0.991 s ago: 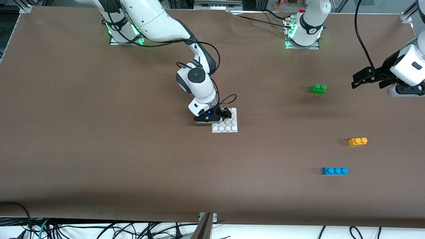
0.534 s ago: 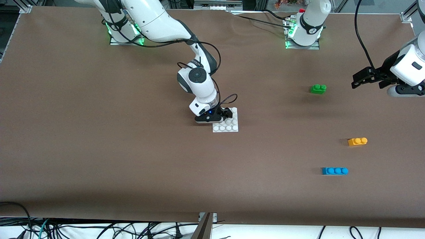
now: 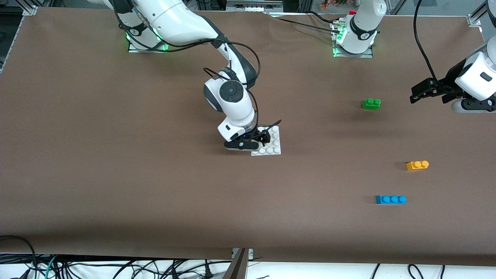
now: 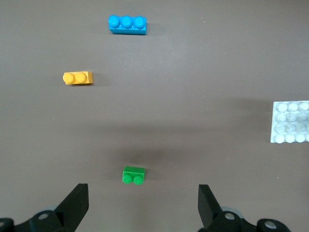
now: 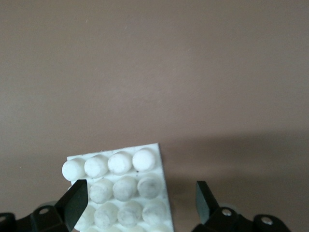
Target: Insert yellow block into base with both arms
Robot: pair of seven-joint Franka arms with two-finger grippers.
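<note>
No lettering is showing anywhere. The yellow block (image 3: 417,165), orange-yellow and two-studded, is lying near the left arm's end. The right gripper (image 3: 260,138) is spreading apart over the base (image 3: 274,146); the left gripper (image 3: 425,93) is hanging apart.

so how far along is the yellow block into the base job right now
Done: the base lies flat mid-table. In hand: the right claw sits open over it, gripping nothing. Left: the yellow block lies untouched toward the left arm's end, studs up; the left claw hangs open and empty above that end. Pickup and insertion remain.

one yellow block (image 3: 417,165), one green brick (image 3: 371,103), one blue brick (image 3: 391,199), one base (image 3: 271,145), two arms (image 3: 228,97)
</note>
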